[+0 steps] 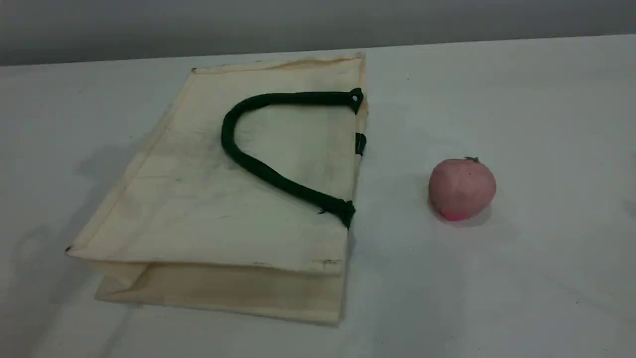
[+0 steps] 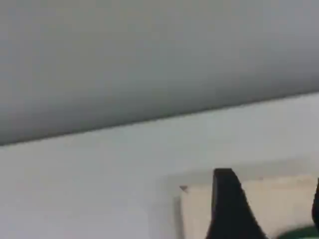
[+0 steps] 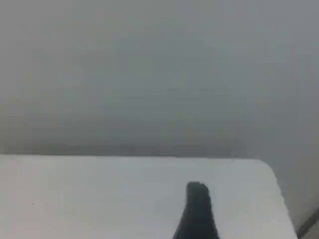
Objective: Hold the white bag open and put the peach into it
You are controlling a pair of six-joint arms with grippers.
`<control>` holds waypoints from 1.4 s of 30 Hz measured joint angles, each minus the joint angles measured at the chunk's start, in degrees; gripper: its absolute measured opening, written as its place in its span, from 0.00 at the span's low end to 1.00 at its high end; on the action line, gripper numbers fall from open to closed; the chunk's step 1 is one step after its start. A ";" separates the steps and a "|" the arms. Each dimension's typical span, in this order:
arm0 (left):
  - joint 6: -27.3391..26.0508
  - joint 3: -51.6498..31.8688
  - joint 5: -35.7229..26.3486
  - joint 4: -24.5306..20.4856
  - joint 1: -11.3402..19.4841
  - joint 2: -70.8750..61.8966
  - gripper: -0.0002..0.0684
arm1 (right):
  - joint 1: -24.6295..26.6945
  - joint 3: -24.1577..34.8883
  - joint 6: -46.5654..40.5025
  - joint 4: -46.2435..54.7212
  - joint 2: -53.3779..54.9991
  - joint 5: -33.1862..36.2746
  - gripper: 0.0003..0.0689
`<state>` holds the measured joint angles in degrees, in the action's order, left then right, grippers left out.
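**Opening the flat bag before the peach can go in**

Nearest in the scene view, the white bag (image 1: 208,199) lies flat on the counter (image 1: 521,278), its folded gusset showing along the near edge and its mouth facing three o'clock. One dark green rope handle (image 1: 258,166) loops across the top panel, anchored at both ends on the mouth edge. The peach (image 1: 462,189) sits alone at three o'clock of the mouth, apart from it, stem up. Neither arm shows in the scene view.

The left wrist view shows two dark fingertips of the left tool (image 2: 269,214), one of them above a far corner of the bag; it grips nothing, and its fingertips stand apart. The right tool (image 3: 198,211) looks across bare counter and holds nothing; its jaws are likely spread wide.

The step in hand looks like the approach to the bag. To do it well, the left tool should probably come down on the mouth edge near the handle and pinch only the upper layer, then lift it so a gap forms facing the peach. Catching both layers would keep the bag closed. The right tool should meet the peach from above, around its widest part.
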<state>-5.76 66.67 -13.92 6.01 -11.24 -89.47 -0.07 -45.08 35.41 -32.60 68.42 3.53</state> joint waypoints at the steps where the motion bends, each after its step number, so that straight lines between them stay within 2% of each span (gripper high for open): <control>1: 0.06 0.22 -0.07 0.00 -0.61 -1.58 0.52 | 0.00 -0.30 0.06 0.00 0.52 0.07 0.71; 6: 0.35 0.48 -0.80 0.18 -4.10 -7.52 0.50 | 0.00 -1.11 -0.13 0.00 2.55 -0.27 0.71; 15: 2.07 0.43 -5.94 1.88 -8.96 -12.06 0.50 | 0.00 -1.11 -0.31 -0.20 3.14 0.03 0.71; 22: 2.07 0.43 -6.43 1.74 -9.47 -15.48 0.50 | 0.00 -1.11 -0.33 -0.61 3.15 0.22 0.71; 27: 4.57 0.43 -7.46 1.74 -9.47 -18.62 0.50 | 0.00 -1.11 -0.33 -0.63 4.40 1.26 0.71; 42: 4.77 0.43 -3.35 1.49 -9.47 -24.29 0.50 | 0.00 -1.11 -0.38 -0.68 8.83 1.37 0.71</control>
<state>-0.99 67.10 -17.27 7.50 -20.72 -113.76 -0.07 -46.19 35.03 -33.28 77.26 4.91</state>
